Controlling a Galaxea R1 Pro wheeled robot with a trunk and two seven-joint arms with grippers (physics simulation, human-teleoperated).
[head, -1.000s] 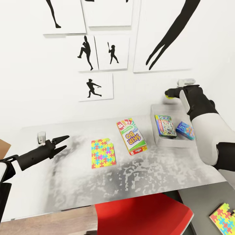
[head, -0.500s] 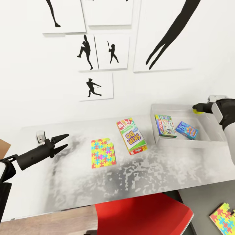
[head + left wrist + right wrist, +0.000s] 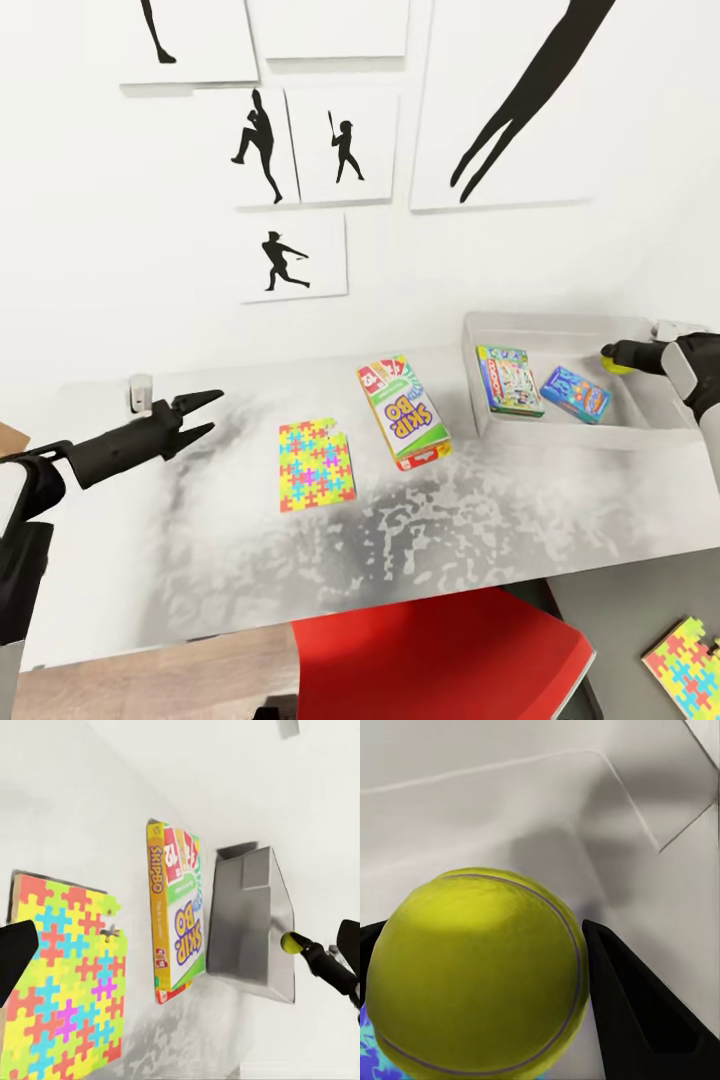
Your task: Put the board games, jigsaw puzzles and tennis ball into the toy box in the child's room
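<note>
1. Step: depositing tennis ball (image 3: 610, 357). Right gripper (image 3: 614, 353) fingers pinch it above the toy box (image 3: 560, 432) interior, counter's right end.
2. Left gripper (image 3: 203, 416) fingers spread, holding nothing.
3. Next: release ball; SKIP BO box (image 3: 405, 412) and puzzle (image 3: 315, 466) remain outside.

Inside the toy box (image 3: 655, 425) you have open floor at its right end, beside the blue game (image 3: 575, 393) and green game (image 3: 509, 380), with only its flared wall rising from the surface (image 3: 300, 570).
</note>
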